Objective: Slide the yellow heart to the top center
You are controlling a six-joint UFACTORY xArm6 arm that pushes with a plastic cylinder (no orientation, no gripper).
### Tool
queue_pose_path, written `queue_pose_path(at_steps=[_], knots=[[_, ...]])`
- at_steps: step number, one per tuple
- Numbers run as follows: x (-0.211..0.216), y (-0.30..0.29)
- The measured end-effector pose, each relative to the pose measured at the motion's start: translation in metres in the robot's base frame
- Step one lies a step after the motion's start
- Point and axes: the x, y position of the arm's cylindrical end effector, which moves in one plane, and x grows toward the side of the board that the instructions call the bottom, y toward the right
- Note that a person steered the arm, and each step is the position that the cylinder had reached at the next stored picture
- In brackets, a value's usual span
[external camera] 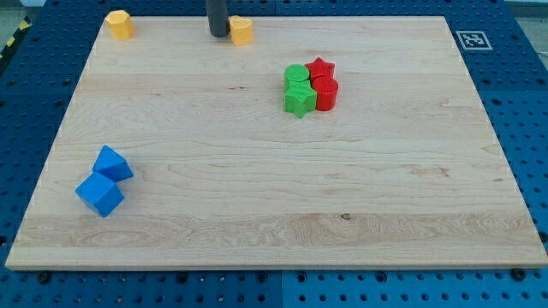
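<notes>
A yellow block (242, 30), seemingly the heart, sits at the board's top edge near the center. My tip (218, 34) is just to its left, touching or nearly touching it. A second yellow block (119, 24) sits at the top left corner; its shape is hard to make out.
A tight cluster sits right of center: a green block (296, 76) above a green star (299, 100), a red star (320, 68) above a red block (326, 94). Two blue blocks, one (112, 163) above the other (100, 194), lie at lower left. A marker tag (472, 39) is beyond the top right corner.
</notes>
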Motion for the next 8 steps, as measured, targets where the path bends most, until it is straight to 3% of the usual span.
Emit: queue_pose_path(at_steps=[8], knots=[[0.008, 0.032]])
